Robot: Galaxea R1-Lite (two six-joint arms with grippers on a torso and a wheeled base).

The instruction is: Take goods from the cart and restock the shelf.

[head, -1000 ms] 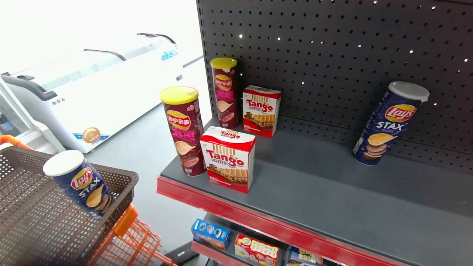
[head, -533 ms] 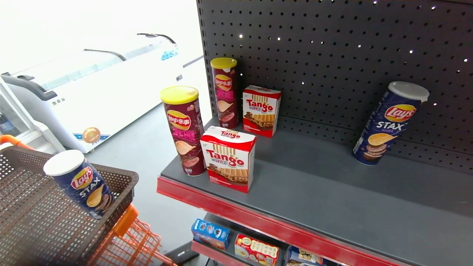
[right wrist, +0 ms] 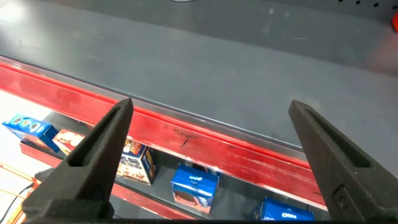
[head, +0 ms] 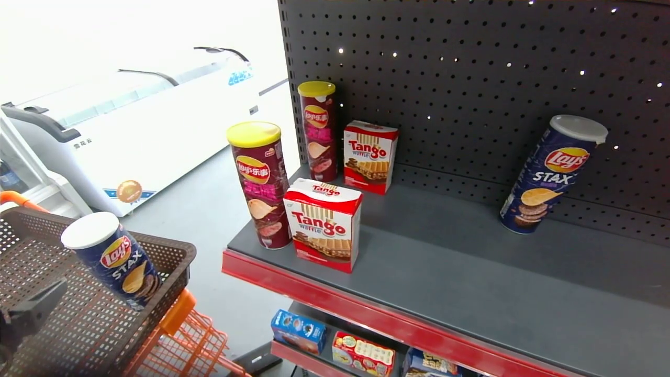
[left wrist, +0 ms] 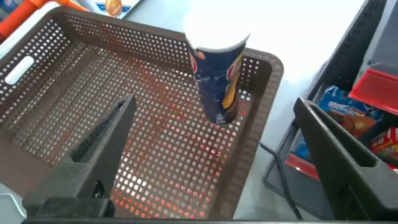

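Dark blue, white-lidded chip can (head: 112,259): stood upright in the brown perforated plastic basket (head: 180,254) on the orange wire cart (head: 180,311), by the wall nearest the shelf.
Left gripper (left wrist: 214,106): hung above the basket, fingers (left wrist: 102,140) spread wide, holding nothing.
Right gripper (right wrist: 211,107): hovered over the red front edge of the grey metal shelf (head: 445,272), fingers wide apart, empty.
Shelf stock: second blue can (head: 549,175) stood at the black pegboard (head: 471,78); maroon yellow-lidded cans (head: 259,183) and red-and-white wafer boxes (head: 324,225) stood at the left end.
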